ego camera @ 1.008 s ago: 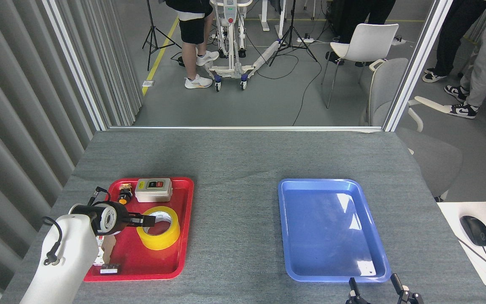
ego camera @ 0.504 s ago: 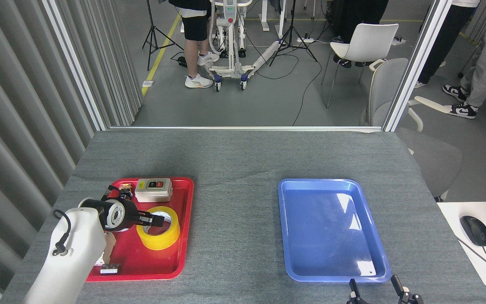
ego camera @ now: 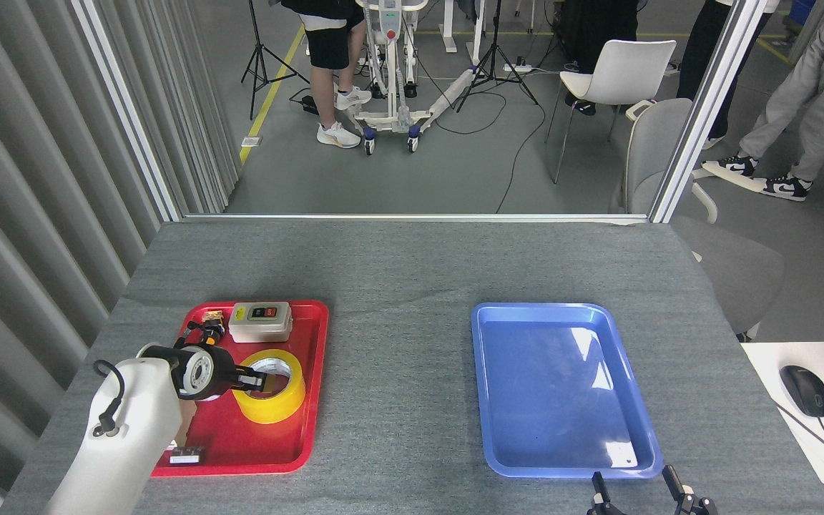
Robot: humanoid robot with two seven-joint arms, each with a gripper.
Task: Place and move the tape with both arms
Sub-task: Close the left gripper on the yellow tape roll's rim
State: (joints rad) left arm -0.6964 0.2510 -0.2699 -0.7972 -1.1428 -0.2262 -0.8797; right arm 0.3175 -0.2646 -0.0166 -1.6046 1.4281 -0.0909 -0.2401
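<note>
The tape (ego camera: 277, 398), a yellow roll with a white core, lies flat in the red tray (ego camera: 316, 372) at the table's left. My left gripper (ego camera: 254, 380) reaches in from the left, low over the roll's left rim, its black fingers (ego camera: 246, 373) slightly apart with the tips at the core opening. It looks open and grips nothing. My right gripper (ego camera: 634, 491) shows only as two spread black fingertips at the bottom edge, just in front of the blue tray (ego camera: 562, 400), and is open and empty.
The red tray also holds a grey switch box (ego camera: 260, 322), a small orange-and-black part (ego camera: 210, 332) and a small item (ego camera: 187, 453) near its front-left corner. A white desk with a mouse (ego camera: 805, 390) is at the right. People stand beyond the table.
My left gripper has dropped lower, and its fingers now sit at the tape's left rim. The tape and the right gripper have not moved.
</note>
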